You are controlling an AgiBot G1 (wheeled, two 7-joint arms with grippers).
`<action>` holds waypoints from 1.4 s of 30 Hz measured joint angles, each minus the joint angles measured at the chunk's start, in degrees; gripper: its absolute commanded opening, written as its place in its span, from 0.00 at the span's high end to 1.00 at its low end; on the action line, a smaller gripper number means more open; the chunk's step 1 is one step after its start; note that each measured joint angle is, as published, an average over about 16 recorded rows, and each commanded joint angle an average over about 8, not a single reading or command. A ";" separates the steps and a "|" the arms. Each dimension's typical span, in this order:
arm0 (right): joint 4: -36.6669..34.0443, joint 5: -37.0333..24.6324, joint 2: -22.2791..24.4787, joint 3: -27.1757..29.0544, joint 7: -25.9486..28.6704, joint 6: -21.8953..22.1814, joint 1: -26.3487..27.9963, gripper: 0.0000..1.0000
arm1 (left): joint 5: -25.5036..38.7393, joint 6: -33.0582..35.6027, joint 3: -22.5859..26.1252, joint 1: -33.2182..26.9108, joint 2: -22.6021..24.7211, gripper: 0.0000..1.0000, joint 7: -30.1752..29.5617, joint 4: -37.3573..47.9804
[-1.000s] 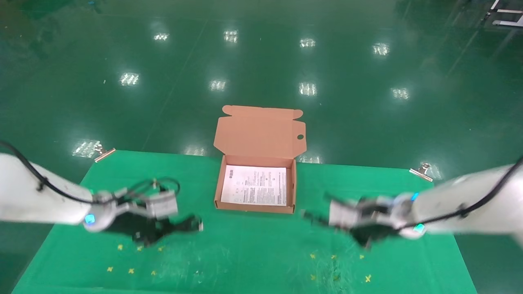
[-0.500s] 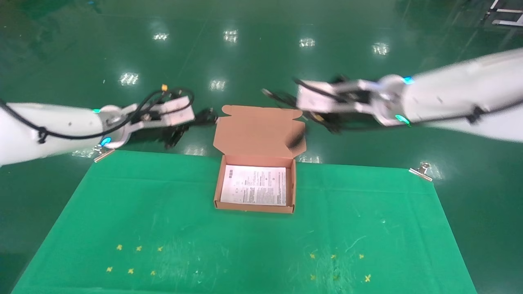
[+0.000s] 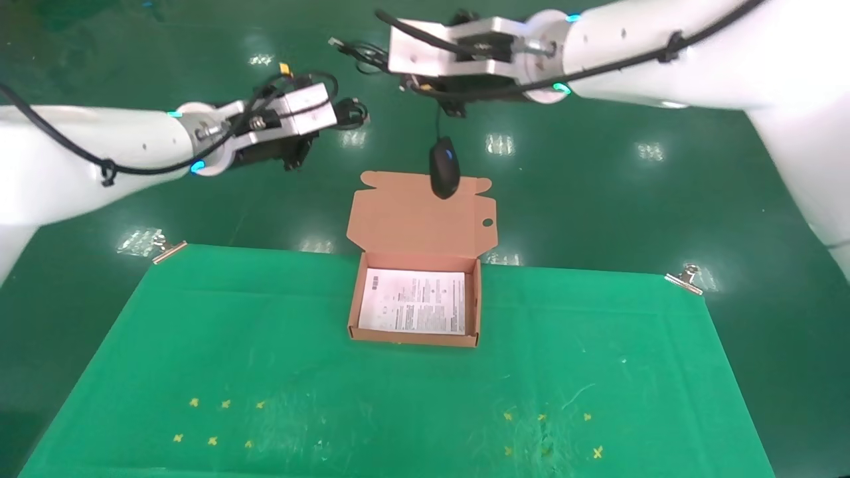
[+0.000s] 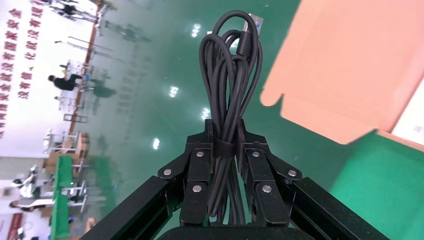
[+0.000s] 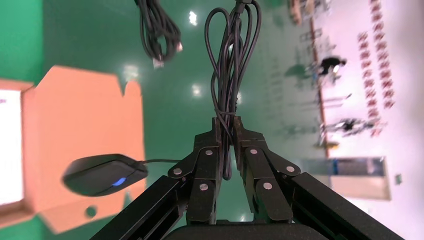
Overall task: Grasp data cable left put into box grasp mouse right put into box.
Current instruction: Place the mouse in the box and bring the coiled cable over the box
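Both arms have risen higher. Left gripper clamps the looped data cable, its tail cut off. Right gripper pinches the mouse cord; mouse dangles above open box.

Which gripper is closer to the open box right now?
Left, narrowly. The right gripper hangs higher above the box's lid, its mouse dangling there. The left gripper, holding the cable, is up off the lid's left.

Glossy green floor mirrors ceiling lamps (rows of bright patches) beyond the green-clothed worktop, clipped at both far corners.
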 measured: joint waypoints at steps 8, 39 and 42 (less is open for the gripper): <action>-2.85 2.98 -2.02 -0.17 -4.20 2.05 1.32 1.00 | 1.17 -0.71 -0.14 -0.68 0.01 1.00 -0.55 1.08; -5.19 14.74 -3.65 -14.34 -1.46 7.76 -4.41 1.00 | 18.15 3.15 0.73 2.91 -5.42 1.00 -12.50 0.59; -5.17 16.37 -3.73 -16.68 -1.07 8.63 -4.82 1.00 | 19.88 3.67 0.75 3.09 -5.37 1.00 -14.03 0.16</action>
